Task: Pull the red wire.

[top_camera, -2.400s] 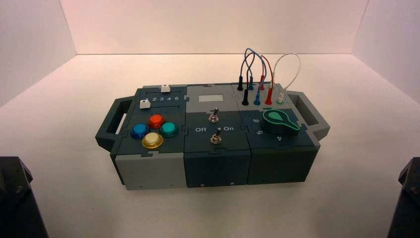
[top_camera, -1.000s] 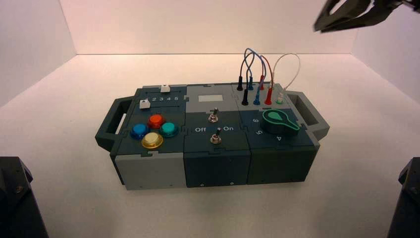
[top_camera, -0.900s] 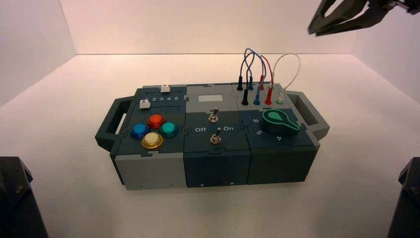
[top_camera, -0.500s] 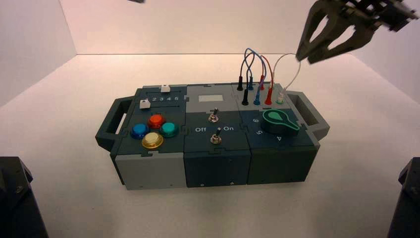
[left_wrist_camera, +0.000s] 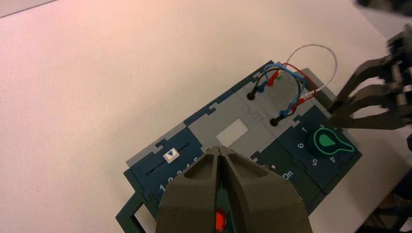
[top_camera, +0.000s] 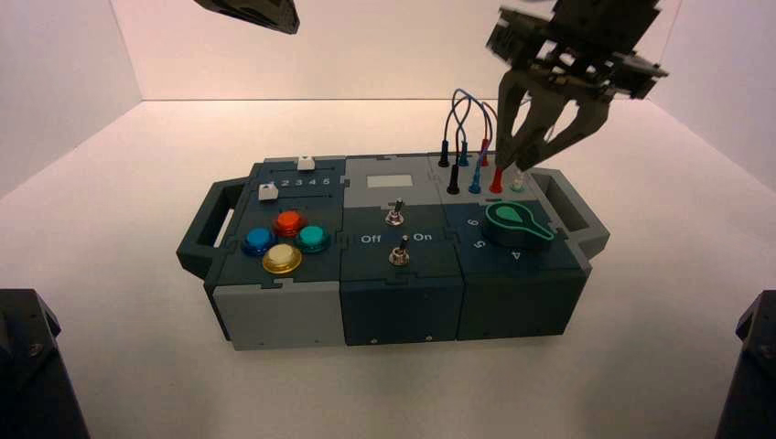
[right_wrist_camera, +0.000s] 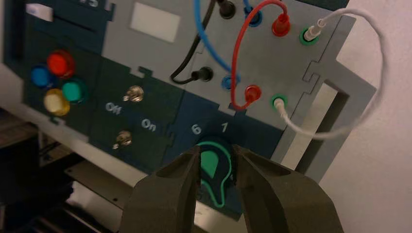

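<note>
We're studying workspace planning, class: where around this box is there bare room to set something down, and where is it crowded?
Bare surface lies in front of the box, left of its left handle and right of its right handle. It is crowded at the far right, where the right gripper hangs by the red wire.

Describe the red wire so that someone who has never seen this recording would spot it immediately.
On the box, find the wire panel at the far right corner, beyond the dark knob with the green outline. There the red wire arches between two red plugs. It runs between the blue wire and the white wire, and only it has red plugs.
</note>
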You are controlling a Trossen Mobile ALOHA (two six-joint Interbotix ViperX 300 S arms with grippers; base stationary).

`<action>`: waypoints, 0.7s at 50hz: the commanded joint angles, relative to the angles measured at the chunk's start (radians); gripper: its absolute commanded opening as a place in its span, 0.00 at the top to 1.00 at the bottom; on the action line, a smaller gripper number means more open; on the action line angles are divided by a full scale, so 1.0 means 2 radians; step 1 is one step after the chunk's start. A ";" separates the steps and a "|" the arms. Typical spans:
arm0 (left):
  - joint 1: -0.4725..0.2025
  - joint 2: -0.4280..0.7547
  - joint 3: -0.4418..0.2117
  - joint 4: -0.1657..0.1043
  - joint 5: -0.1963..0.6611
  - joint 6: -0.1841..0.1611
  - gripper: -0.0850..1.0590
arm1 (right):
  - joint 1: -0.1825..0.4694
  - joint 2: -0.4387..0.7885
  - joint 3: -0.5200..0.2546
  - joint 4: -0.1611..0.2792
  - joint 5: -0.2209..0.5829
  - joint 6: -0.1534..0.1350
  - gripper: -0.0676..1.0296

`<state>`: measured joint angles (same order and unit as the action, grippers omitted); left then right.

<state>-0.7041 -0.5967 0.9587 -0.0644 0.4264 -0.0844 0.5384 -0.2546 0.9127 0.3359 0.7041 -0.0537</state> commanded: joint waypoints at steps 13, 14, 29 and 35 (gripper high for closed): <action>-0.001 -0.018 -0.016 -0.001 -0.002 -0.002 0.95 | 0.002 0.029 -0.026 -0.033 -0.032 -0.001 0.62; -0.002 -0.018 -0.016 -0.001 -0.002 -0.002 0.95 | 0.000 0.031 -0.027 -0.035 -0.033 0.000 0.62; -0.002 -0.018 -0.019 -0.001 -0.002 -0.002 0.95 | 0.000 0.054 -0.034 -0.054 -0.048 0.002 0.62; -0.002 -0.016 -0.020 -0.001 -0.002 -0.002 0.95 | 0.000 0.061 -0.036 -0.055 -0.054 0.002 0.62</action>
<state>-0.7041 -0.6259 0.9557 -0.0644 0.4280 -0.0844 0.5354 -0.1319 0.8682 0.2286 0.6121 -0.0522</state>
